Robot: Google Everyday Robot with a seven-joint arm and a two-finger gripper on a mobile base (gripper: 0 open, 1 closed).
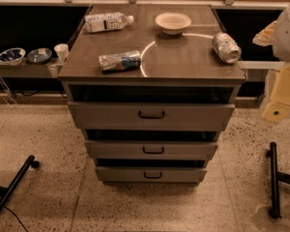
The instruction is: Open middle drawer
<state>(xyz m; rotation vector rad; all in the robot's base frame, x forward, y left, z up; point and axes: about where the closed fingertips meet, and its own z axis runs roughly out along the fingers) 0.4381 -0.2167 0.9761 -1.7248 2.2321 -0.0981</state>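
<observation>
Middle drawer (183,150): 2nd of 3 in cabinet (159,62) front, btwn top drawer (101,115) and bottom drawer (121,174); dark gap above its front, bar handle (153,150) centred. My gripper (280,94) hangs off cabinet's right side, higher than cabinet top, not touching. Gripper open. On cabinet top: bowl (173,22), bottle (108,21), can (226,47).
</observation>
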